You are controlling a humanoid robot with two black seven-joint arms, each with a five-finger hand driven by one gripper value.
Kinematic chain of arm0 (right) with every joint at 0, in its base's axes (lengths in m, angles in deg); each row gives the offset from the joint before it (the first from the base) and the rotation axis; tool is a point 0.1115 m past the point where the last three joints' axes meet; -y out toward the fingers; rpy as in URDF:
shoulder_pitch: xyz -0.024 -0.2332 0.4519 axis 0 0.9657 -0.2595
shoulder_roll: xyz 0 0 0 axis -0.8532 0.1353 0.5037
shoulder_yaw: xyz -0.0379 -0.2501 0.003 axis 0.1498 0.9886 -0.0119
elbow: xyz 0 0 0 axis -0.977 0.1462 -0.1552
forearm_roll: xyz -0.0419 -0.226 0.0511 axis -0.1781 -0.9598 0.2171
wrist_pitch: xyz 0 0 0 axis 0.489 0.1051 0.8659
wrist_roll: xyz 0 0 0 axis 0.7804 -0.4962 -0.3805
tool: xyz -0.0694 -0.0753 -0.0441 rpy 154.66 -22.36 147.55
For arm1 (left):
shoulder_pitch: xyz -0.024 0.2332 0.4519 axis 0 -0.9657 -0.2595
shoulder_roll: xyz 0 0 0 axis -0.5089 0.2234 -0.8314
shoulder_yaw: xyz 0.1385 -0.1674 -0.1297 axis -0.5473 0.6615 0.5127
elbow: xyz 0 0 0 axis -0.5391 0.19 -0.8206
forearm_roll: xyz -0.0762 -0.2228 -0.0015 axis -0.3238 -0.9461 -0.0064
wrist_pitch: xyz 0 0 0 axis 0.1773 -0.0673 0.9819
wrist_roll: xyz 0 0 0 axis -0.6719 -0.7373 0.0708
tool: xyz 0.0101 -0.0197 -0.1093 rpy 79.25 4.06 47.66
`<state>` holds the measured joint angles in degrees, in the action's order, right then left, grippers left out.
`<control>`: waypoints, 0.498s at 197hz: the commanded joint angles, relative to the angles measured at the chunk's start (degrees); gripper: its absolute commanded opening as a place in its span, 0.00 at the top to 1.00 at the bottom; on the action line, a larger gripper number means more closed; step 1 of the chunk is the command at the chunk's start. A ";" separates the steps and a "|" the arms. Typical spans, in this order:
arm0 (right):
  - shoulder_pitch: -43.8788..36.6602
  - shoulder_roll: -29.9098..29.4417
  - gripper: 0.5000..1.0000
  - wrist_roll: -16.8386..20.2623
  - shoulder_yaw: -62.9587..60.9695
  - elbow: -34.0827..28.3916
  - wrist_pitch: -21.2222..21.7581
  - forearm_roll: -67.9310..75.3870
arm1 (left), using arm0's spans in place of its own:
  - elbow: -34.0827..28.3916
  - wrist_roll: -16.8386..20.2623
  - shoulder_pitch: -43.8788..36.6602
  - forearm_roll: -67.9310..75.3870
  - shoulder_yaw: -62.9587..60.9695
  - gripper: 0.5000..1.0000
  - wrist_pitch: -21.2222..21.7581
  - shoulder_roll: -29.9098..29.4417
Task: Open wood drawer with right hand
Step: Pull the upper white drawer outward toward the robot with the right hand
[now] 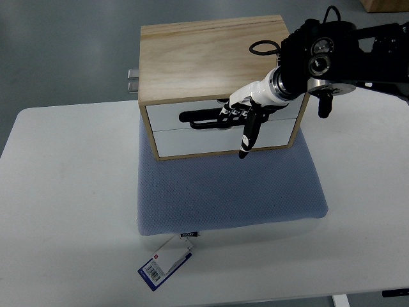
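Note:
A light wood drawer box (pixel 211 54) stands on a blue pad. It has two white drawer fronts, one above the other. The upper drawer (pixel 172 115) carries a black bar handle (pixel 201 118). My right hand (pixel 241 110) comes in from the right on a black arm (pixel 332 54). Its white-and-black fingers (pixel 231 111) are curled over the right part of that handle. One black finger (pixel 248 135) points down across the lower drawer (pixel 192 142). Both drawer fronts look flush with the box.
The blue pad (pixel 230 192) lies on a white table (pixel 64 211), and a blue and white tag (pixel 165 263) hangs off its front edge. Metal fittings (pixel 132 80) stick out behind the box on the left. A cardboard box corner (pixel 383 5) shows at the top right.

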<state>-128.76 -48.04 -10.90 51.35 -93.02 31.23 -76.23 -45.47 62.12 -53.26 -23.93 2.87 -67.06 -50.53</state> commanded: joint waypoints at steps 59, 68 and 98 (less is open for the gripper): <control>-0.50 6.37 0.12 0.00 -3.03 -4.49 18.52 4.50 | -0.61 0.03 0.00 0.00 0.19 0.00 -0.05 0.00; -0.50 7.25 0.12 0.00 -3.12 -5.29 18.52 4.85 | -0.70 0.03 0.00 0.00 0.02 0.00 -0.06 0.00; -0.68 10.94 0.12 0.00 -3.64 -8.45 18.52 6.43 | -0.70 0.03 -0.08 0.00 0.02 0.00 0.03 0.00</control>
<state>-129.33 -39.61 -10.90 48.19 -99.25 49.67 -71.10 -46.14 62.13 -53.28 -23.93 2.98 -67.05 -50.53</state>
